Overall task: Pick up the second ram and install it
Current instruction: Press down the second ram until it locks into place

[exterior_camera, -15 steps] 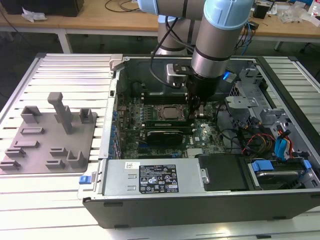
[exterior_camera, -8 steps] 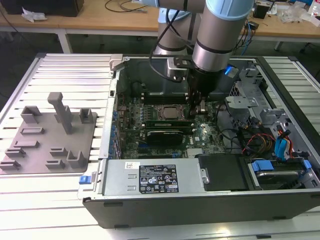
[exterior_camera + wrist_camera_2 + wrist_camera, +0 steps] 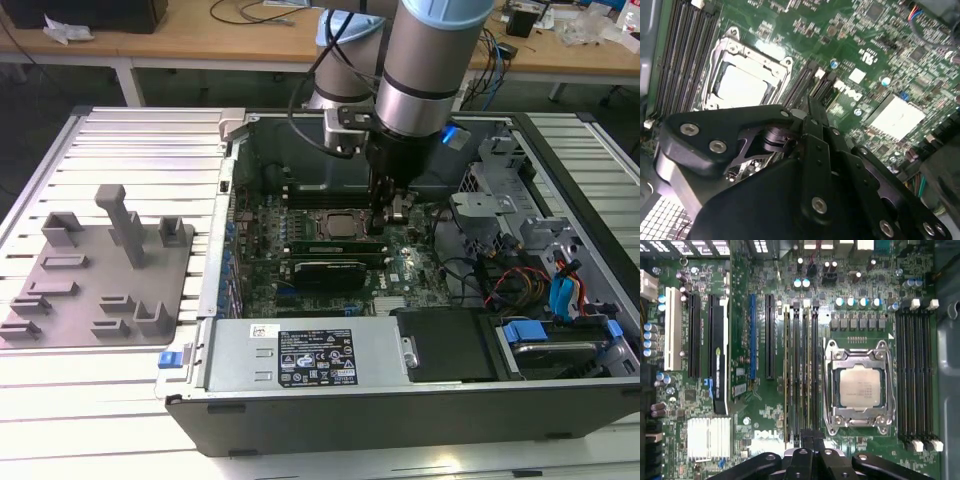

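Claw [image 3: 807, 440] | probably clenched over slots | computer case [image 3: 330, 400] holds motherboard [image 3: 400, 270]

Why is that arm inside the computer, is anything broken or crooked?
Nothing stands out as damaged. The hand hangs low over the memory slots beside the processor socket on the motherboard, and the slots run straight and parallel.

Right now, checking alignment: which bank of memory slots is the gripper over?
The bank between the CPU socket and the expansion slots; the gripper sits at its end. The other bank, with white latches, lies beyond the socket by the case wall.
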Controlling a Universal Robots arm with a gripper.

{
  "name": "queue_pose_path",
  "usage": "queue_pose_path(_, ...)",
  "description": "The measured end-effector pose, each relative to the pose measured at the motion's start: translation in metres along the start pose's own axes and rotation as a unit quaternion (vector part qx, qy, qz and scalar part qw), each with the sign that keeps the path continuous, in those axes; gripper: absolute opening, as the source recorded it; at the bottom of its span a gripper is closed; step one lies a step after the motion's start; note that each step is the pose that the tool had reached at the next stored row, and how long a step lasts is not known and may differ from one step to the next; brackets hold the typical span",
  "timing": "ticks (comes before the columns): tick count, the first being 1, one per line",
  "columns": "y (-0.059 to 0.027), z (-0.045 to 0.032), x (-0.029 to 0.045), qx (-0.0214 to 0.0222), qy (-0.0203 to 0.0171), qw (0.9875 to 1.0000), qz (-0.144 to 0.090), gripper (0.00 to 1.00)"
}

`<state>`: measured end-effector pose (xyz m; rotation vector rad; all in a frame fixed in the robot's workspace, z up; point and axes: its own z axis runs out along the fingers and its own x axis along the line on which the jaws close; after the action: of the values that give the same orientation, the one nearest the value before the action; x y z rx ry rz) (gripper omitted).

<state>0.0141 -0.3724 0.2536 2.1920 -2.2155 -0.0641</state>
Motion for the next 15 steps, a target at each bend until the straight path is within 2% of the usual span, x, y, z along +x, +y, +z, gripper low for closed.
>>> queue_pose_path(1,0.0051,0.0003,0.0000,0.0000,0.0000,1.0000,0.000,0.08)
queue_pose_path(5,0.0148,0.0007,0.0001,0.0000,0.0000,1.0000,0.000,0.08)
queue_pose_path(13,0.0519,0.0025,0.0005,0.0005,-0.0001,1.0000,0.000,0.08)
queue_pose_path(15,0.0590,0.0031,0.0006,0.0007,-0.0001,1.0000,0.000,0.08)
